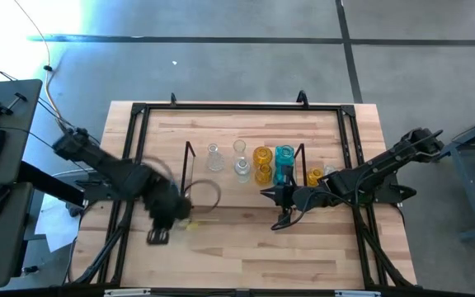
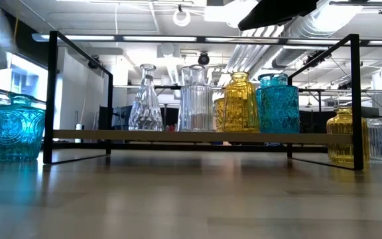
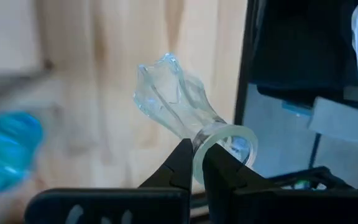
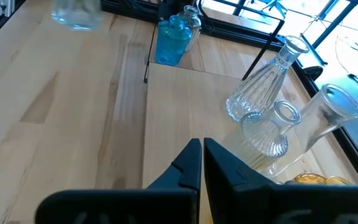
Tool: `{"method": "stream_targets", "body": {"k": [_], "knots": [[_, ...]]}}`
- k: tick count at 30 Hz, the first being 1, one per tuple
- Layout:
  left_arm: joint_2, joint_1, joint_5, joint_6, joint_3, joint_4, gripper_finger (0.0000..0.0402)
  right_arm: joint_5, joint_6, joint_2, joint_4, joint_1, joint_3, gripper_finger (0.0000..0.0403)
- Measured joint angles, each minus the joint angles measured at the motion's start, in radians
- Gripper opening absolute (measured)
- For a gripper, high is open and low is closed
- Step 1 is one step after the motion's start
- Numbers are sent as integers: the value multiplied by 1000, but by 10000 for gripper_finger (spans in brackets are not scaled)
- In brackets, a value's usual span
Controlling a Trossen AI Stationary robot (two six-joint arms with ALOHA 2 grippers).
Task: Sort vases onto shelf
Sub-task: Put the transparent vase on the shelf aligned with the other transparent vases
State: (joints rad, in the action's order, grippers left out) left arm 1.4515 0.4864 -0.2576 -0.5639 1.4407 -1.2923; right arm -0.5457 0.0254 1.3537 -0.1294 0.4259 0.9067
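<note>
Wooden table (image 1: 246, 247), shelf (image 1: 221, 188) mid-table | my left gripper (image 3: 194, 163) clamped on clear vase (image 3: 179, 102) rim, neck along fingers, just left of shelf, so the farther arm | right gripper (image 4: 202, 155) shut, empty, over shelf's right part

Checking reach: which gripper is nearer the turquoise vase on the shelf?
Right. The right gripper sits just in front of the turquoise vase; the left gripper, holding a clear vase, is past the shelf's far end.
</note>
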Motion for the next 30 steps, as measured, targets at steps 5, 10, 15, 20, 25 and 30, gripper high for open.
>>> {"method": "stream_targets", "body": {"k": [5,10,15,20,25,30], "knots": [[112,-185,9,278,217,-180,9,6,0,0,0,0,0,0],[268,-312,78,477,439,-280,9,26,0,0,0,0,0,0],[363,-426,56,573,552,-278,9,31,0,0,0,0,0,0],[413,-507,61,593,565,-281,9,41,0,0,0,0,0,0],[440,-555,61,589,541,-279,9,49,0,0,-1,1,0,0],[435,-579,58,578,493,-279,10,49,0,3,0,2,0,0]]}}
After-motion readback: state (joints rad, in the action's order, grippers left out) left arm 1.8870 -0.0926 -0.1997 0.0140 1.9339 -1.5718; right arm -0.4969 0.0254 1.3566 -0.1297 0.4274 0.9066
